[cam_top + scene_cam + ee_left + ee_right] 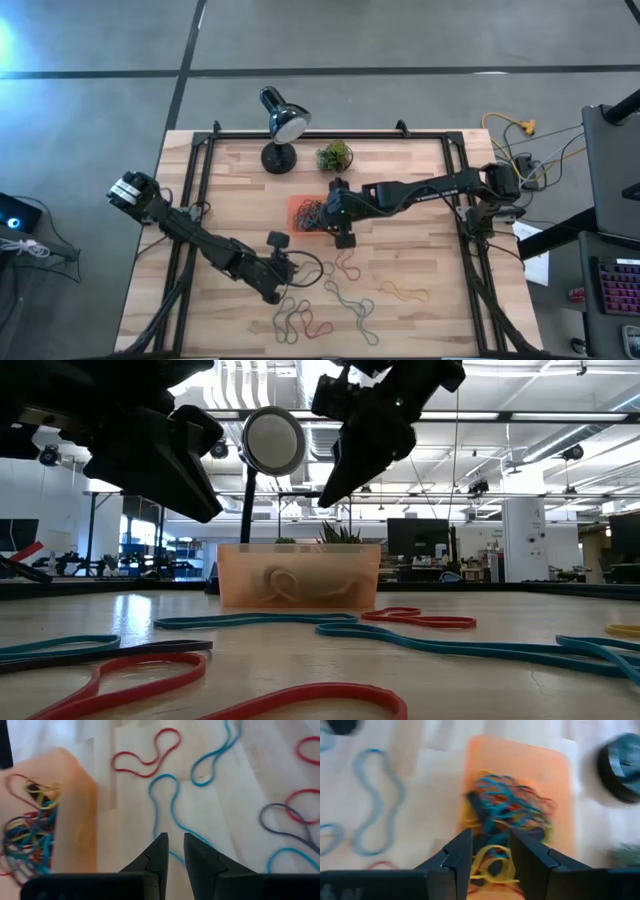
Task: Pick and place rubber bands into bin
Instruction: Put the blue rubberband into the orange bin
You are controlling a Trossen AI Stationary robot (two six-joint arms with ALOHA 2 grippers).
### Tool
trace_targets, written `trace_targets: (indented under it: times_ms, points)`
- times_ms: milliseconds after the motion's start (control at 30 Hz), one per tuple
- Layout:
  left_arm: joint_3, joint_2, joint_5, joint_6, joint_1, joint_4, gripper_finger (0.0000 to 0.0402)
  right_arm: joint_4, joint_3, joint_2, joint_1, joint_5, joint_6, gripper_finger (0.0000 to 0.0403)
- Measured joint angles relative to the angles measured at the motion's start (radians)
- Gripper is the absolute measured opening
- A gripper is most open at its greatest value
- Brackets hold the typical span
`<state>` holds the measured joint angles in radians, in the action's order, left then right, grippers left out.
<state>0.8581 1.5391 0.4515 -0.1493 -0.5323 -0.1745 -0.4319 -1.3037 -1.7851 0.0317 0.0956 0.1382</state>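
The orange-red bin sits mid-table, with a tangle of rubber bands inside. My right gripper hangs open just above the bin, slanting down, and touches nothing. A yellow band lies in the bin below its fingers. Loose rubber bands lie flat on the near half of the table: red, teal and yellow. My left gripper hovers near the bin's near side, its fingers a narrow gap apart. It holds nothing, and a teal band lies on the wood below it.
A black desk lamp and a small potted plant stand at the far edge behind the bin. A black cable loops from my left wrist. More bands lie along the near edge. Black rails frame the table's sides.
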Motion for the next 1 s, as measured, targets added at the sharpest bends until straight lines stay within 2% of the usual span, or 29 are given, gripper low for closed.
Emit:
trace_targets:
  times_ms: [100,333,500,700,867,1000]
  points:
    - [0.0,0.0,-0.072,0.0,0.0,0.0,0.0045,-0.017,0.0,0.009,0.007,-0.069,-0.005,0.0127]
    - [-0.001,0.0,-0.151,-0.001,0.0,0.002,0.0045,-0.064,0.0,0.052,0.073,-0.077,-0.014,0.0119]
    - [-0.002,0.004,-0.236,-0.003,0.001,0.008,0.0045,-0.116,0.001,0.083,0.172,-0.078,-0.075,0.011]
    - [-0.003,0.057,-0.252,-0.002,0.003,0.034,0.0045,-0.132,0.009,0.095,0.309,-0.063,-0.176,0.0099]
    - [-0.002,0.142,-0.255,-0.003,0.026,0.045,0.0045,-0.122,0.024,0.095,0.417,0.074,-0.219,0.0088]
    - [0.0,0.191,-0.303,-0.031,0.057,0.046,0.0045,-0.11,0.036,0.095,0.481,0.185,-0.221,0.0079]
